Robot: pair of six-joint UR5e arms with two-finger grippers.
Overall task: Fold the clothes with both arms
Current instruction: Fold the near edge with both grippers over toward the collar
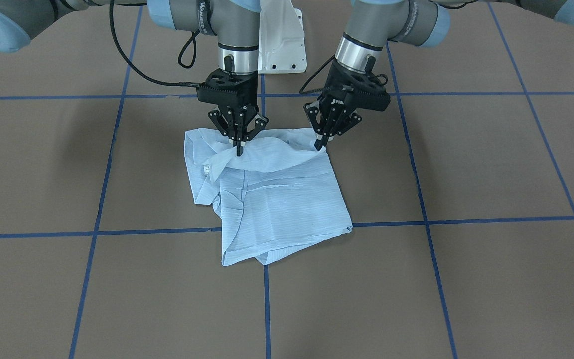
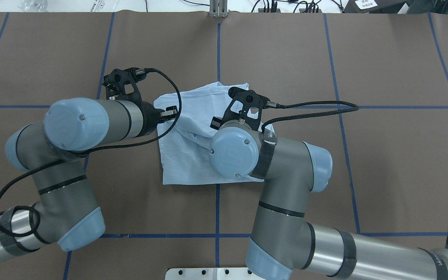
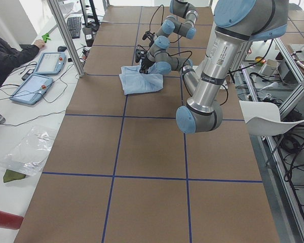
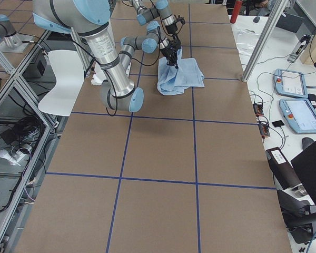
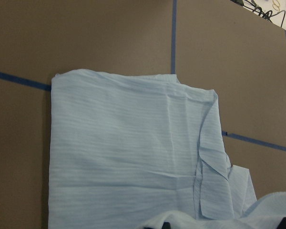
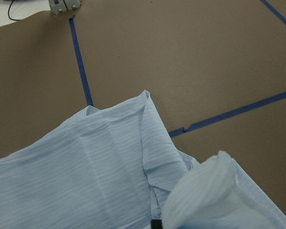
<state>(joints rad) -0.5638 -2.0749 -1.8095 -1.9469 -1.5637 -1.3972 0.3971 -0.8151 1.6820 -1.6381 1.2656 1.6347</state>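
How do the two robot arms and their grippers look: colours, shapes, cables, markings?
Both the left arm and the right arm are silver-grey tubes with light blue joint caps, black bands and white lettering. The left gripper and right gripper are black, with two linked fingers; a braided black cable runs to each.

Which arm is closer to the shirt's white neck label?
Right. The right arm has its jaws shut on the shirt just beside the label; the left arm grips the opposite corner, farther off.
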